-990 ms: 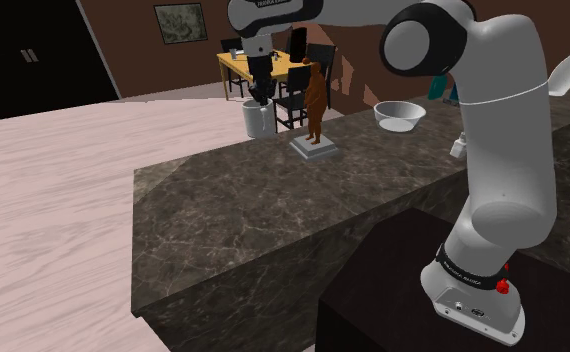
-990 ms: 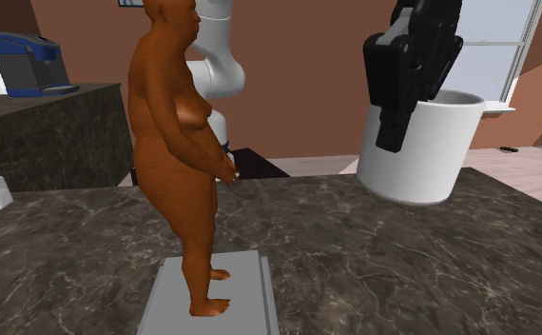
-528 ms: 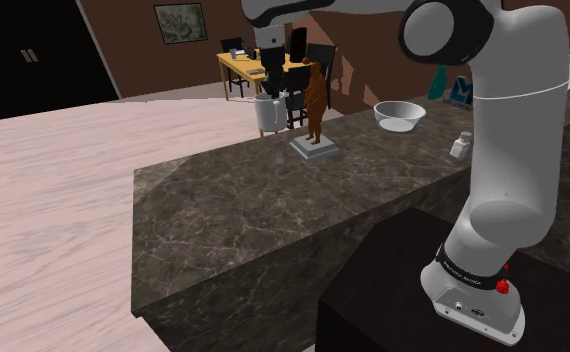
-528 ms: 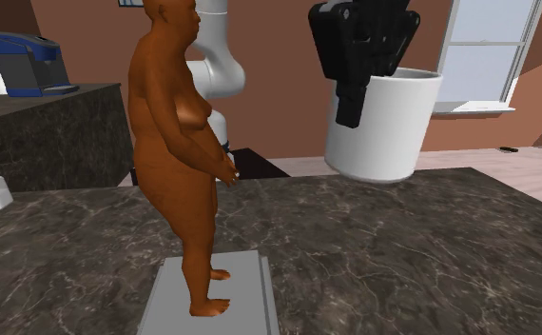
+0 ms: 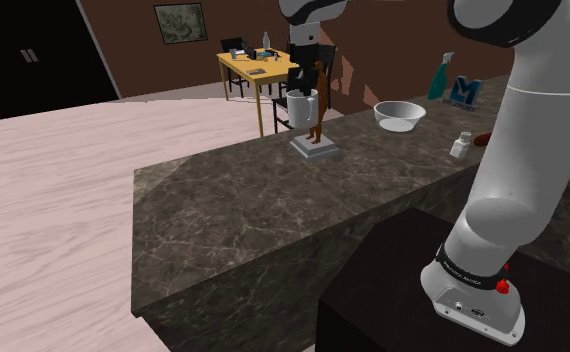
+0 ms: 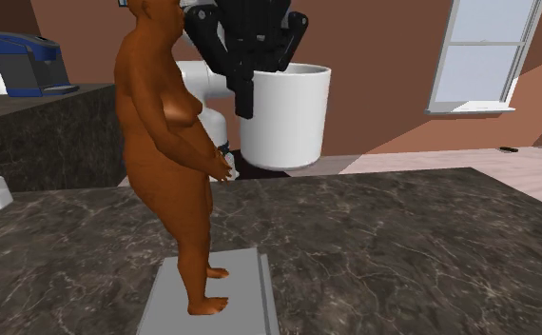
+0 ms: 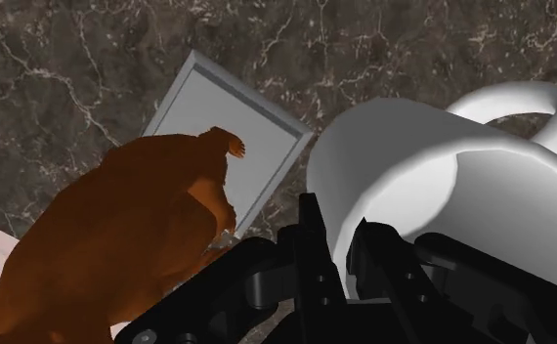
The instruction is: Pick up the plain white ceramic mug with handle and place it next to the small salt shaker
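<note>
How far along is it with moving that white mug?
Done: the white mug is gripped by its rim in the gripper and hangs above the counter. In hand: carrying it, beside the brown figurine. Left: reach the salt shaker farther along the counter and set it down.

Surface finishes: the countertop (image 6: pixel 402 247), dark marble-like stone with pale veins and a faint sheen; the white mug (image 6: pixel 288 119), smooth and matt; the figurine (image 6: pixel 169 162), smooth brown with soft highlights, on a plain matt grey base (image 6: pixel 164 295).
</note>
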